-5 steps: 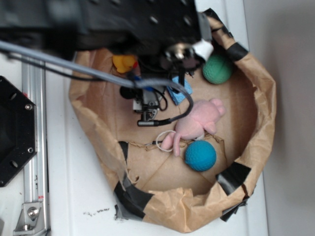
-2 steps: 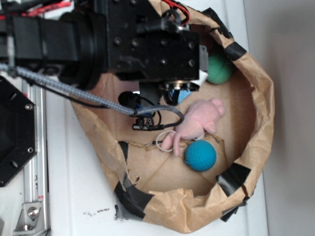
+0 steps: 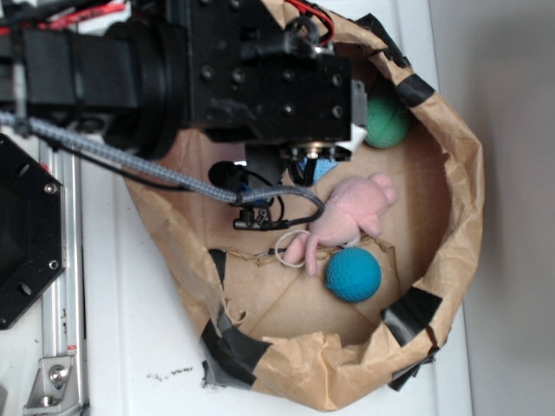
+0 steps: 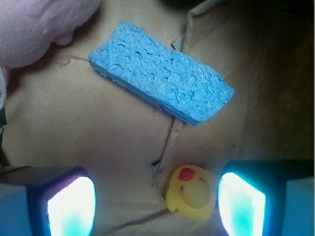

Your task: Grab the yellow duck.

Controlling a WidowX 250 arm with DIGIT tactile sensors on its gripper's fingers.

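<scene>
In the wrist view the yellow duck (image 4: 193, 193) lies on the brown paper floor with its red beak up. It sits between my gripper (image 4: 156, 205) fingers, close against the right finger (image 4: 242, 204) and well apart from the left finger (image 4: 71, 205). The jaws stand wide open and hold nothing. In the exterior view the black arm and wrist (image 3: 260, 78) hang low over the paper bin and hide the duck and the fingertips.
A blue sponge (image 4: 160, 71) lies just beyond the duck. A pink plush animal (image 3: 351, 212) lies mid-bin and shows in the wrist view (image 4: 34, 27). A blue ball (image 3: 353, 274) and a green ball (image 3: 386, 121) rest inside the crumpled paper bin wall (image 3: 460, 199).
The arm has swung down and forward over the bin since one second ago, covering the duck in the exterior view. Nothing differs over the last 0.4 s.
</scene>
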